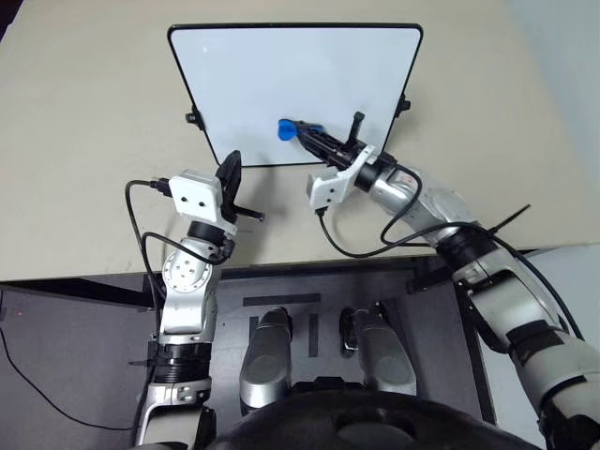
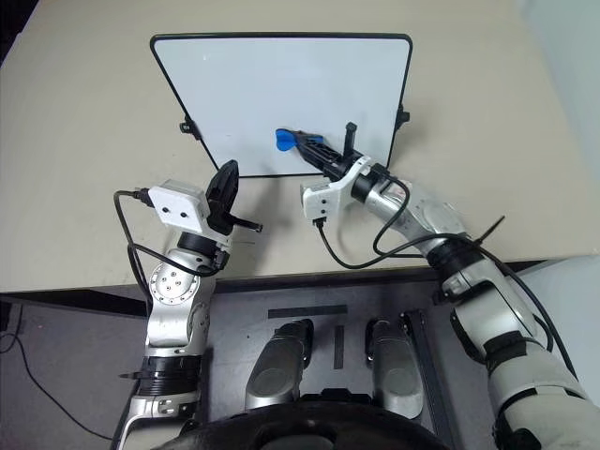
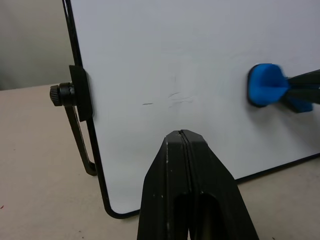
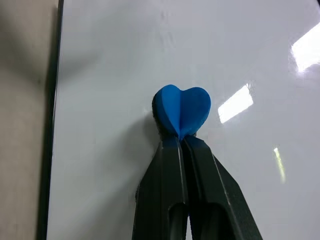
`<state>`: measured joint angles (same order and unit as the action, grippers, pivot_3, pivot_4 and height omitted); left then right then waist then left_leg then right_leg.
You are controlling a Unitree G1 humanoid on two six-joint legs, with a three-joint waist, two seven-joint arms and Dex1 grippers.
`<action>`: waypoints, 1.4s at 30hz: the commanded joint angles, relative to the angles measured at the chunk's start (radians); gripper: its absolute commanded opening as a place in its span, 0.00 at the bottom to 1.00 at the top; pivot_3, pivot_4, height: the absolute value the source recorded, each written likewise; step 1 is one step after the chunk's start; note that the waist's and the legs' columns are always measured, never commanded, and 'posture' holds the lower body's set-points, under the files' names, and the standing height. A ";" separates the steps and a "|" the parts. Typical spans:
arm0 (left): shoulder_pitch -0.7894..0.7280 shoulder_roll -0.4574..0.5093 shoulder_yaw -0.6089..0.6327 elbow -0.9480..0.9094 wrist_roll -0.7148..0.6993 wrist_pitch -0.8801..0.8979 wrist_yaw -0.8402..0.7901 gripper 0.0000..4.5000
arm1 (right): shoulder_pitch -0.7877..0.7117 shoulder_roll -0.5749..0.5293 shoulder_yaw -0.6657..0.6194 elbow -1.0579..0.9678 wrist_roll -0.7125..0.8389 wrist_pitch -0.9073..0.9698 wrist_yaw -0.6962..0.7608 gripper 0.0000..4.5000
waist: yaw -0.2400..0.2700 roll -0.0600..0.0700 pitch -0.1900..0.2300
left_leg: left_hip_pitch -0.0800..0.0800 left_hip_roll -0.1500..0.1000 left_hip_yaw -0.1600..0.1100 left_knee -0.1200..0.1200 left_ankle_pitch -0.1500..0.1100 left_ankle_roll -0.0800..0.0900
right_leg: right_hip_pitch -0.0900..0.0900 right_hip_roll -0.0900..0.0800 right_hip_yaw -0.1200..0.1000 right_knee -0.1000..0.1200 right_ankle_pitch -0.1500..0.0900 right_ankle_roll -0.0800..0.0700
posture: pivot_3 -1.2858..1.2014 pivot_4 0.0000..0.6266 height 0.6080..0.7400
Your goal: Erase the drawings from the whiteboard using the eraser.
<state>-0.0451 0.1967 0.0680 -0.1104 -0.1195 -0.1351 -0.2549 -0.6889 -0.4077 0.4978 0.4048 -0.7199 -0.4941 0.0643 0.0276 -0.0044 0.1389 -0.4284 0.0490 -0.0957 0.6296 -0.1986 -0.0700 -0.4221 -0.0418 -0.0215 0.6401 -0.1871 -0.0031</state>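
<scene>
My right gripper (image 1: 302, 130) is clamped on the blue eraser (image 1: 285, 130), pressing its rounded end against the lower middle of the whiteboard (image 1: 281, 66). My left gripper (image 1: 230, 173) hangs clenched and empty before the board's near edge. I see no red drawing, only faint grey smudges (image 3: 172, 97), so the wiping looks nearly finished.

On the large glossy white whiteboard (image 3: 200, 60), faint grey streaks (image 3: 172, 97) beside the small bright blue eraser (image 3: 267, 85) are too thin to identify.
</scene>
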 commanded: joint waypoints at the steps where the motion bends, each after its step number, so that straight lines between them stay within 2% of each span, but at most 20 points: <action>1: 0.000 0.006 0.007 -0.033 -0.002 -0.013 -0.002 0.00 | 0.054 -0.050 -0.075 -0.113 0.103 0.033 0.106 0.00 | 0.002 0.000 0.000 | 0.000 0.000 0.000 0.000 0.000 0.000 | 0.000 0.000 0.000 0.000 -0.001 0.001 | 0.52 0.24 1.00; 6: -0.005 0.012 0.010 -0.029 -0.008 -0.010 -0.010 0.00 | 0.196 -0.104 -0.138 -0.284 0.398 0.154 0.395 0.00 | 0.001 -0.001 -0.001 | -0.005 0.000 0.001 0.000 0.000 0.007 | 0.000 0.000 -0.001 -0.008 -0.003 0.005 | 0.52 0.24 1.00; 10: -0.014 0.014 0.002 -0.023 -0.009 -0.006 -0.017 0.00 | 0.303 -0.216 -0.205 -0.420 0.652 0.323 0.670 0.00 | 0.004 -0.001 -0.001 | -0.008 -0.002 0.003 0.002 -0.002 0.010 | 0.000 0.001 -0.001 -0.011 -0.005 0.008 | 0.52 0.24 1.00; 15: -0.022 0.019 0.002 -0.016 -0.013 -0.005 -0.023 0.00 | 0.331 -0.292 -0.231 -0.450 0.709 0.392 0.791 0.00 | 0.004 -0.002 -0.001 | -0.008 -0.003 0.005 0.005 0.000 0.005 | 0.001 0.001 -0.001 -0.012 -0.006 0.010 | 0.52 0.24 1.00; 16: -0.023 0.020 0.004 -0.015 -0.015 -0.005 -0.025 0.00 | 0.330 -0.293 -0.231 -0.451 0.709 0.398 0.799 0.00 | 0.004 -0.002 -0.001 | -0.007 -0.002 0.005 0.005 0.000 0.006 | 0.001 0.001 -0.001 -0.011 -0.006 0.010 | 0.52 0.24 1.00; 19: -0.024 0.021 0.007 -0.016 -0.015 -0.004 -0.029 0.00 | 0.323 -0.286 -0.233 -0.453 0.704 0.413 0.807 0.16 | 0.003 -0.002 -0.001 | -0.006 -0.002 0.005 0.005 -0.003 0.015 | 0.002 0.002 -0.001 -0.010 -0.005 0.010 | 0.52 0.24 1.00; 28: -0.025 0.040 0.021 -0.021 -0.025 0.004 -0.042 0.00 | 0.335 -0.281 -0.285 -0.531 0.739 0.478 0.812 0.84 | 0.001 -0.002 -0.001 | -0.005 -0.002 0.004 0.016 0.002 0.018 | 0.002 0.002 -0.001 0.002 -0.003 0.008 | 0.52 0.24 1.00; 39: -0.014 0.076 0.023 -0.040 -0.049 0.040 -0.080 0.00 | 0.481 -0.282 -0.443 -0.648 0.854 0.600 0.788 0.84 | 0.003 -0.002 -0.001 | 0.001 -0.005 0.003 0.016 0.004 0.019 | 0.011 0.002 0.001 0.002 -0.006 0.011 | 0.52 0.24 1.00; 42: -0.017 0.084 0.015 -0.043 -0.055 0.048 -0.098 0.00 | 0.521 -0.271 -0.461 -0.687 0.870 0.633 0.776 0.84 | 0.002 -0.002 -0.001 | 0.001 -0.005 0.003 0.016 0.004 0.019 | 0.011 0.003 0.001 0.002 -0.012 0.021 | 0.52 0.24 1.00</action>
<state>-0.0560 0.2738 0.0830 -0.1123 -0.1667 -0.0844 -0.3432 -0.1740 -0.6827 0.0728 -0.2306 0.1185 0.1259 0.8566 0.0298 -0.0065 0.1377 -0.4269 0.0440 -0.0921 0.6455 -0.1949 -0.0507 -0.4110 -0.0388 -0.0201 0.6423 -0.1994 0.0185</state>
